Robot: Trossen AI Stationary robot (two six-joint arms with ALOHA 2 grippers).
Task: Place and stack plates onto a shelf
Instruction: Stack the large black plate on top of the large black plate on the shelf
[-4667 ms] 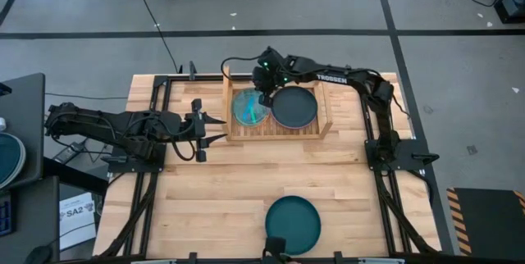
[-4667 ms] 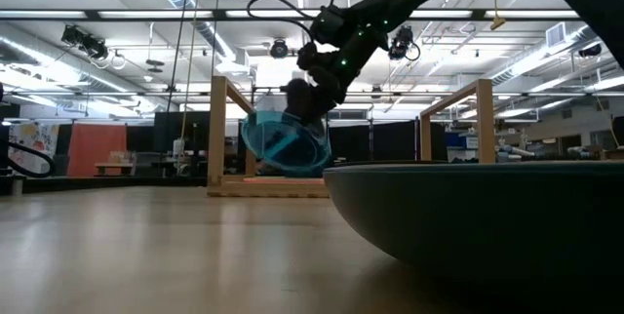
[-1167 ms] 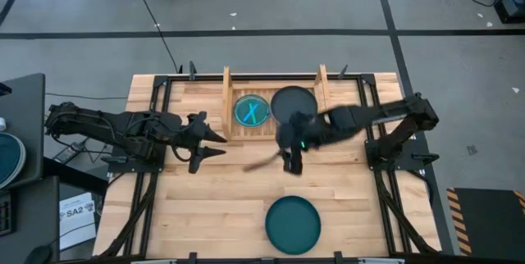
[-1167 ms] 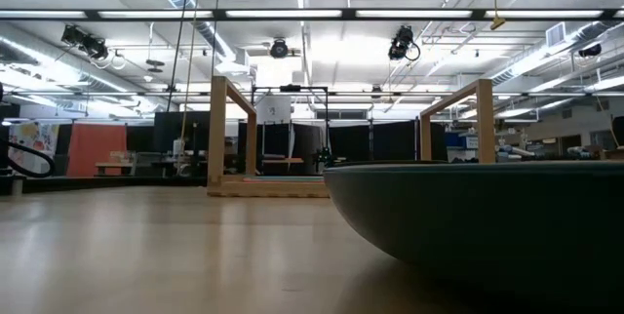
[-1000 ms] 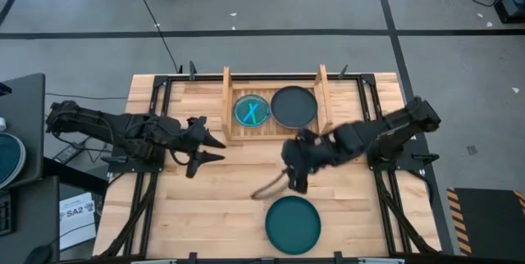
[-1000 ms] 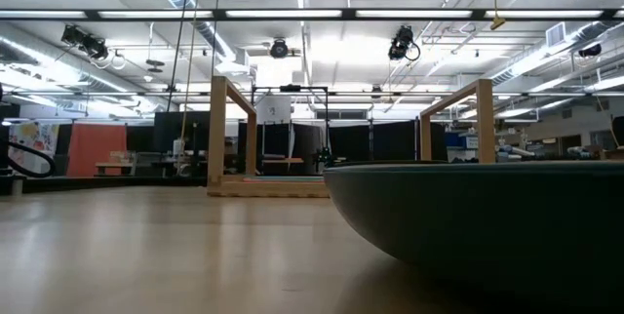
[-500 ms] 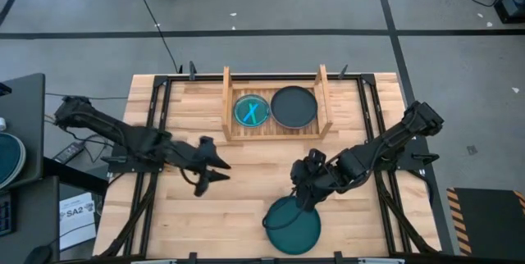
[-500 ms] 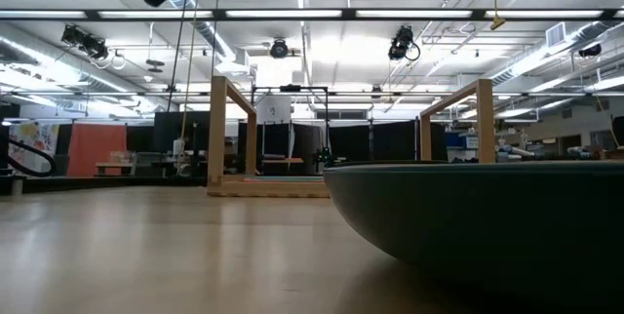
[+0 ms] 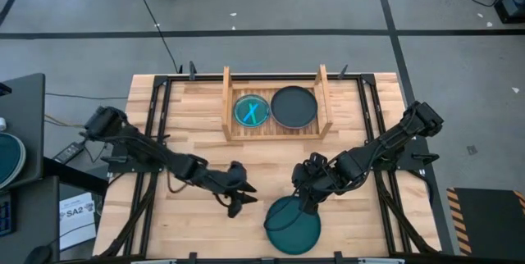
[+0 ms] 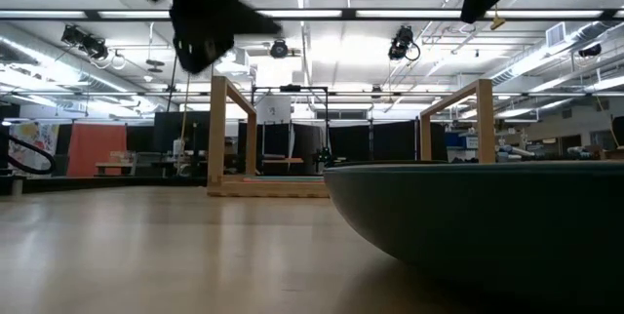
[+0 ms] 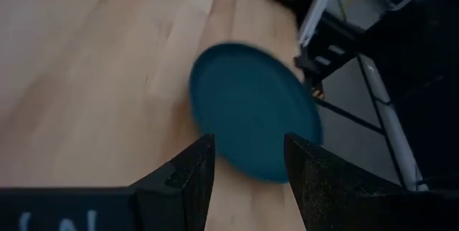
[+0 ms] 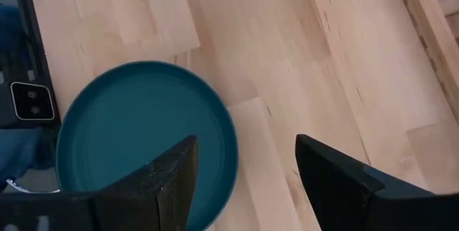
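A dark teal plate (image 9: 291,225) lies flat on the tabletop by the near edge; it fills the right of the low view (image 10: 478,207). My left gripper (image 9: 244,200) hangs open just left of it, with the plate (image 11: 251,109) ahead of its fingers. My right gripper (image 9: 305,205) is open above the plate's far rim (image 12: 215,116), pointing steeply down. On the shelf (image 9: 275,131) at the far side a small cyan plate (image 9: 250,111) and a dark plate (image 9: 294,106) lie side by side on the slats.
The shelf's two upright side boards (image 10: 229,134) (image 10: 468,119) stand at the far middle of the table. Black frame rails (image 9: 156,125) run along the table's left and right sides. Bare wood (image 9: 205,231) lies between the shelf and the near edge.
My left gripper has swung from the table's left toward the near edge and the right, sinking and rolling, and now hangs beside the teal plate. My right gripper has moved up and toward the near edge to the plate's far rim, then almost stopped. The small cyan plate, held tilted in my right gripper before, now lies flat on the shelf; the other plates have not moved.
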